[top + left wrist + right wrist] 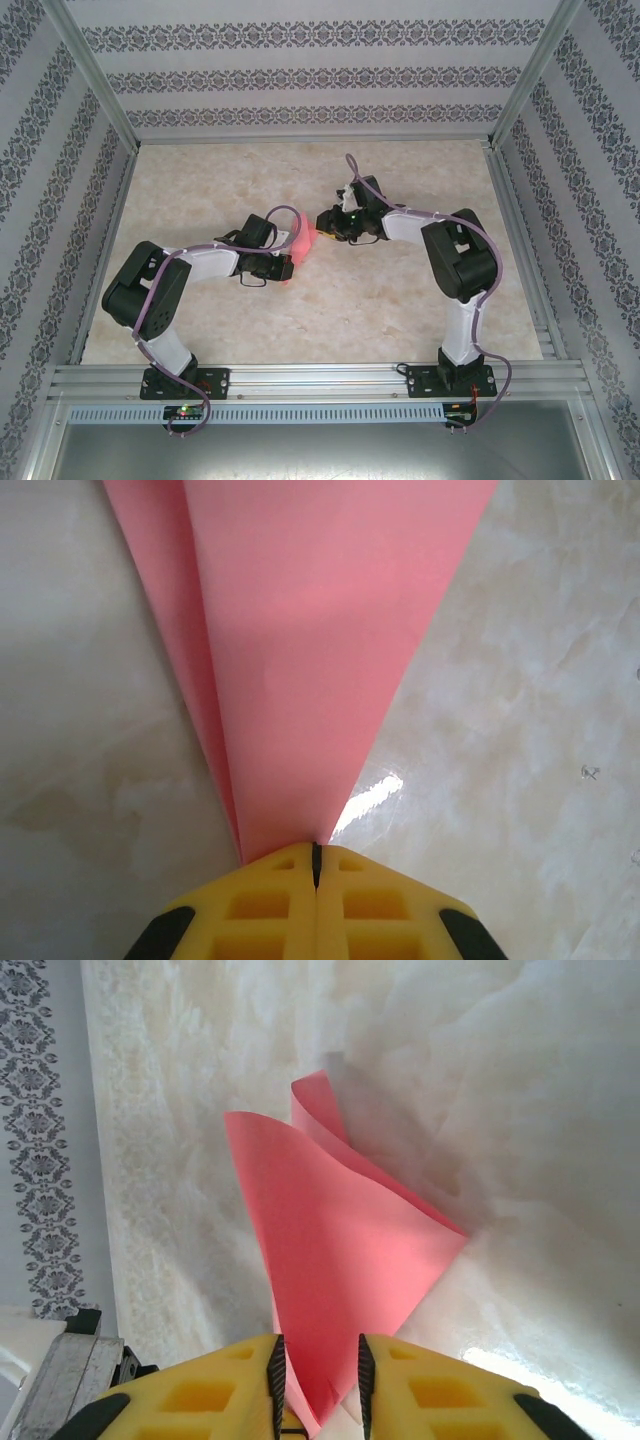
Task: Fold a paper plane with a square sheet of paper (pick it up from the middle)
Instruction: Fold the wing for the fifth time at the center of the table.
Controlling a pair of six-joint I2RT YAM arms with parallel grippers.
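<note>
Item: square sheet of paper [300, 245], salmon-pink, part-folded, mid-table [400, 300] between both arms. Left gripper [316, 865] was clamped on its pointed end, apparently anchoring the fold; right gripper [318, 1380] was slightly parted above the paper, nothing between its fingers yet

Both arms bent inward, grippers close together mid-table.
Left arm [150, 290] and right arm [455, 255] have elbows outward; left gripper [316, 858] is pinched tight on the paper [320, 660]; right gripper [318, 1360] has fingers parted.
</note>
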